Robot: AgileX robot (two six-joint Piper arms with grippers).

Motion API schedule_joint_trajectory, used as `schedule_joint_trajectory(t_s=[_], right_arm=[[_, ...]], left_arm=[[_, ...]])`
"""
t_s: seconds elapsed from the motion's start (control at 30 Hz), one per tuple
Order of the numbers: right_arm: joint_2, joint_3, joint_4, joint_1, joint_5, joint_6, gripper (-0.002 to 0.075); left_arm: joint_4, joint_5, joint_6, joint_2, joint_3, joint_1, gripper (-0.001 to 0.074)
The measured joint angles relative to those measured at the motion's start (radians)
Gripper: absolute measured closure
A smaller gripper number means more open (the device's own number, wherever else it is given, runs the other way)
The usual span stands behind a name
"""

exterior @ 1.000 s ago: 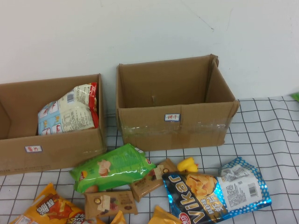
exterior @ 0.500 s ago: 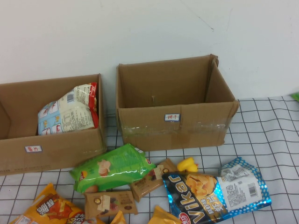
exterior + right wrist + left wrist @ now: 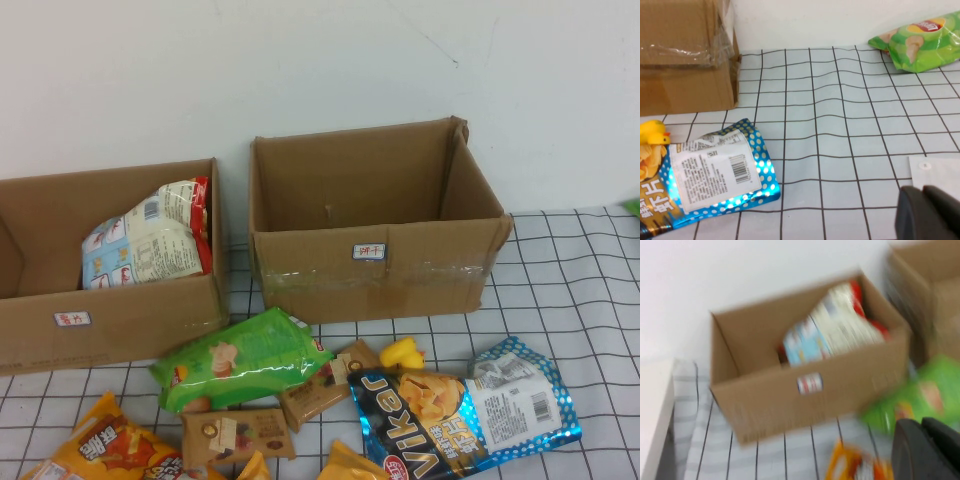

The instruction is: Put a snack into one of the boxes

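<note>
Saw the snack [image 3: 148, 243], a puffy cream and pale blue bag with a red end and a barcode, lying tilted inside the low wide box [image 3: 110, 325] at the left of the bench [image 3: 560, 270], leaning toward the box's right wall. Noted a small white label [image 3: 71, 319] with red marks on that box's front, too small to read. Found a taller box [image 3: 375, 270] just to the right, taped across its front, with its own small label [image 3: 367, 252] bearing unreadable marks. Read "Vikar" in white letters on the blue-black bag [image 3: 455, 410] lying on the checked cloth, barcode panel facing up, a yellow duck [image 3: 402, 353] touching its upper edge. Spotted a green bag [image 3: 240, 358] in front of the low box, brown packets [image 3: 238, 435] below it, and an orange bag [image 3: 100, 447] at the near left. Caught a second green chip bag [image 3: 917, 41] with a red and yellow logo far to the right. Glimpsed only a dark edge of the left hand [image 3: 926, 450] near the low box and of the right hand [image 3: 929, 212] over bare cloth; could not tell how far either was open, and saw nothing held.
</note>
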Motion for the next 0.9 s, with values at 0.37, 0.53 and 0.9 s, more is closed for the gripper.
schedule_joint_trajectory(t_s=[0.37,0.53,0.9], right_arm=[[0.0,0.0,0.0,0.0,0.002,0.0,0.0727],[0.0,0.0,0.0,0.0,0.002,0.0,0.0727],[0.0,0.0,0.0,0.0,0.002,0.0,0.0727]], left_arm=[[0.149,-0.562,-0.327,-0.103,0.452,-0.018,0.0737],[0.158,-0.513,-0.341,-0.103,0.47,-0.02,0.0737],[0.158,-0.407,-0.33,-0.103,0.468,-0.022,0.0737]])
